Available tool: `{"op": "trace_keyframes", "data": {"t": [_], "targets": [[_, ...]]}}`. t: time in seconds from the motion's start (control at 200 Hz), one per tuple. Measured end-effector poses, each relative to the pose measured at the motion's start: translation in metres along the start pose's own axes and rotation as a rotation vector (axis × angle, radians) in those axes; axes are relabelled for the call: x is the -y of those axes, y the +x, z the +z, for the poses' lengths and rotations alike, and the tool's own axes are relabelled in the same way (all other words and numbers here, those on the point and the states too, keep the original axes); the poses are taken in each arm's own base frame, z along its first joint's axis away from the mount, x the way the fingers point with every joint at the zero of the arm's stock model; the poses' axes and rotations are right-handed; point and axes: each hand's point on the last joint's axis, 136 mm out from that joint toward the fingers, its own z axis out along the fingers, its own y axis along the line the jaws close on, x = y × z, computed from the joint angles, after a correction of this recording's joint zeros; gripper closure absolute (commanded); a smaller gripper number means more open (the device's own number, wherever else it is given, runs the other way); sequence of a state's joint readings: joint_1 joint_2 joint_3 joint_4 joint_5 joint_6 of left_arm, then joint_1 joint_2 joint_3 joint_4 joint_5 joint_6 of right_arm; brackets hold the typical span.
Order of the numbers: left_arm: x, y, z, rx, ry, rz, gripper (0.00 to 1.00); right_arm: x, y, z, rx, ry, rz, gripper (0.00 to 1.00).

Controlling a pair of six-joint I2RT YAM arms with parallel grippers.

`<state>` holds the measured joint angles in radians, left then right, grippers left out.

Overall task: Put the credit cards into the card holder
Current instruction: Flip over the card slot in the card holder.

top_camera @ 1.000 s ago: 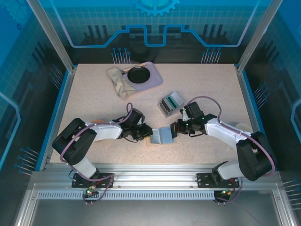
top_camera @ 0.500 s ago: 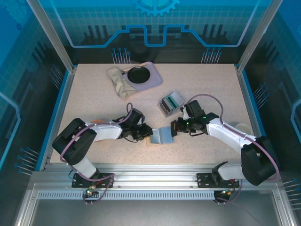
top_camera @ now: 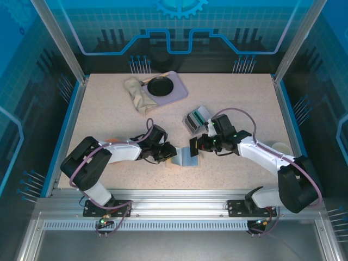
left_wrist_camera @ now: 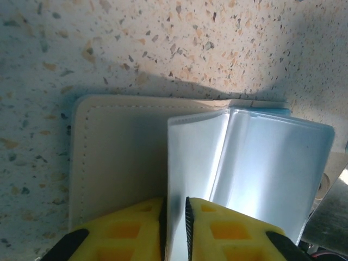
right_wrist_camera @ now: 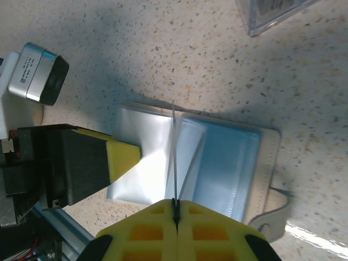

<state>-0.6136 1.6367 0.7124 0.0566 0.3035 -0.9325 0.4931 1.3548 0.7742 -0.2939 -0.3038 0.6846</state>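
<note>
Holder (top_camera: 184, 156) lies open on the desk (top_camera: 109, 114), just below mid-frame in the top view, tan cover (left_wrist_camera: 114, 152) down and clear sleeves up.

Left jaws are nipped on one sleeve (left_wrist_camera: 190, 163) at the holder's left side. In the left wrist view the yellow pads (left_wrist_camera: 136, 231) sit either side of the sheet w/ barely a gap, holding it up off the cover so a pocket gapes.

Right jaws are clamped tight on one card (right_wrist_camera: 174, 152), which shows edge-on as a thin line in the right wrist view and as a dark sliver at the holder's upper right corner in the top view. It stands upright over the sleeves, far edge pointing at the gap the left side is holding apart.

Progress, as I read it: early-to-mid.
- Done: holder opened, sleeve parted, first card picked up and lined up.
- Not done: the card isn't seated. Its far edge is still up above the holder, clear of the pocket, so it hasn't entered.
- I can't make out any card already sitting in the sleeves; glare on the plastic may hide one.
- Left to do: slide this card home, let go, then fetch the rest. The other cards (top_camera: 200, 115) stand upright in the grey tray (top_camera: 190, 124), near the holder and up-right of it in the top view.
</note>
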Motion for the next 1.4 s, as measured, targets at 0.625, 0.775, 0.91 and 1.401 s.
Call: {"op": "trace_keyframes", "data": {"t": [0.625, 0.775, 0.91, 1.401], "targets": [[0.001, 0.001, 0.000, -0.002, 0.000, 0.002, 0.83, 0.017, 0.005, 0.015, -0.023, 0.061, 0.047, 0.98], [0.001, 0.001, 0.000, -0.002, 0.000, 0.002, 0.83, 0.026, 0.005, 0.012, -0.012, 0.114, 0.052, 0.98], [0.001, 0.001, 0.000, -0.002, 0.000, 0.002, 0.83, 0.029, 0.005, 0.005, 0.003, 0.139, 0.041, 0.98], [-0.001, 0.001, 0.001, -0.004, -0.003, 0.001, 0.83, 0.038, 0.023, 0.026, -0.070, 0.199, 0.012, 0.98]]}}
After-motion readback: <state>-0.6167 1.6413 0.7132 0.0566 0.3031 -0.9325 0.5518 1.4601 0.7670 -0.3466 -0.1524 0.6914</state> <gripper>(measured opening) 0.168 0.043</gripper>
